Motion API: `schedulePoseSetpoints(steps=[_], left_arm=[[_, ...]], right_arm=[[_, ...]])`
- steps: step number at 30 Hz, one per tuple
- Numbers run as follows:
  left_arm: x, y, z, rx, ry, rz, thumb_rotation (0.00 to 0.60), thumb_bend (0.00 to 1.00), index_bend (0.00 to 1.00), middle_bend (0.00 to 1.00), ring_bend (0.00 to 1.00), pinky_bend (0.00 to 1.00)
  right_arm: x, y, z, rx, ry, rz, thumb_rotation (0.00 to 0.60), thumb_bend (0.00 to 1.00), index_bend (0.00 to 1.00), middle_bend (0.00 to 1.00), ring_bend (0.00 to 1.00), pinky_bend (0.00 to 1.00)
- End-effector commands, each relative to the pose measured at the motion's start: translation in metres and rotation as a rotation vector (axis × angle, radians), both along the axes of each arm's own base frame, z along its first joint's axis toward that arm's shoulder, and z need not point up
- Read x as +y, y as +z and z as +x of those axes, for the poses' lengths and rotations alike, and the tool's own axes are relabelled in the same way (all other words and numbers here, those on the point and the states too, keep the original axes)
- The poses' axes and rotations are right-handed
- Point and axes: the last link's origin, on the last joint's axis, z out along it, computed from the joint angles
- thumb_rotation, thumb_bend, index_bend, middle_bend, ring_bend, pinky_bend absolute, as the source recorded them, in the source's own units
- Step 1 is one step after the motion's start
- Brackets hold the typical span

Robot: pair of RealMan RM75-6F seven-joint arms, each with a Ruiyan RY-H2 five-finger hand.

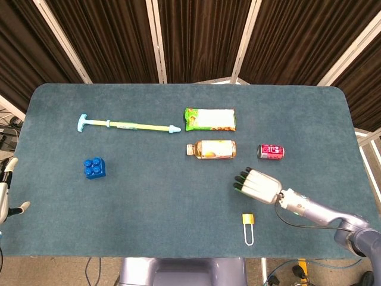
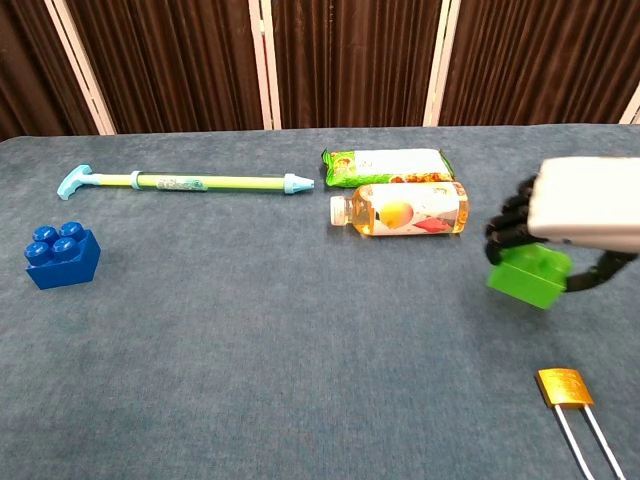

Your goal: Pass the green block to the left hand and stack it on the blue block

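Note:
My right hand (image 2: 575,215) grips the green block (image 2: 528,275) from above, fingers curled round its left side. The block hangs tilted just off the table, right of the bottle. In the head view the right hand (image 1: 257,183) covers the block. Far off on the left of the table sits the blue block (image 1: 94,168) (image 2: 62,256), alone and upright. My left hand (image 1: 6,192) shows only partly at the table's left edge, fingers apart and holding nothing.
A long pale-green pump (image 1: 128,125) lies at the back left. A snack packet (image 1: 209,119), a juice bottle (image 1: 211,149) and a red can (image 1: 270,151) lie behind my right hand. A gold padlock (image 2: 563,386) lies near the front edge.

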Motion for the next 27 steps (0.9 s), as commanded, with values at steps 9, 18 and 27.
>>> schedulePoseSetpoints(steps=[9,18,27], left_arm=[[0.001,0.002,0.001,-0.014,-0.007,-0.008,0.6,0.0,0.0,0.0,0.0,0.0],[0.002,0.01,-0.006,-0.035,0.016,0.011,0.6,0.0,0.0,0.0,0.0,0.0],[0.005,0.018,-0.015,-0.044,0.043,0.022,0.6,0.0,0.0,0.0,0.0,0.0]], right_arm=[[0.006,-0.055,0.172,0.024,0.266,0.028,0.6,0.5,0.45,0.59,0.43,0.54],[0.015,-0.101,0.216,0.091,0.307,0.027,0.6,0.51,0.46,0.59,0.43,0.54],[0.025,-0.125,0.228,0.111,0.41,0.071,0.6,0.51,0.47,0.59,0.43,0.54]])
